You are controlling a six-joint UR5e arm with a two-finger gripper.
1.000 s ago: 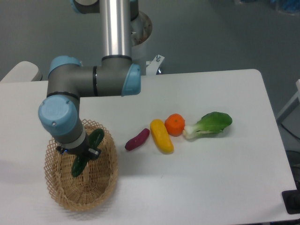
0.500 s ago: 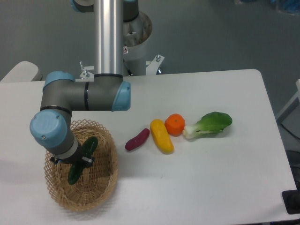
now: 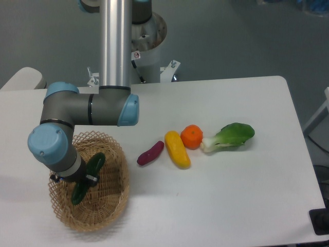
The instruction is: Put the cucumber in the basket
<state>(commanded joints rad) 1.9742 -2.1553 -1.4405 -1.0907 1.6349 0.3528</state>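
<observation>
**Green cucumber held low inside wicker basket**

Dark green cucumber point(image 3: 87, 172) sits tilted within the basket point(image 3: 115, 198), upper end toward the rim's back, lower end down toward the weave. The tool point(image 3: 77, 177) is clamped around its middle, fingers mostly hidden under the wrist, so the exact gap can't be read; the grip looks closed on the cucumber. Whether the lower tip touches the basket floor cannot be told.

Handling, as a judgement: glossy skin, likely slippery; stiff, light, slightly curved, so it may roll once let go. A mid-length hold is the sensible spot, balanced, no swing. The basket is light straw and could shift if nudged.

Elsewhere on the white worktop point(image 3: 231, 195): purple piece point(image 3: 150, 153), yellow vegetable point(image 3: 177, 149), orange point(image 3: 192, 137), bok choy point(image 3: 229, 137), the purple piece close beside the basket, the others farther off.
</observation>
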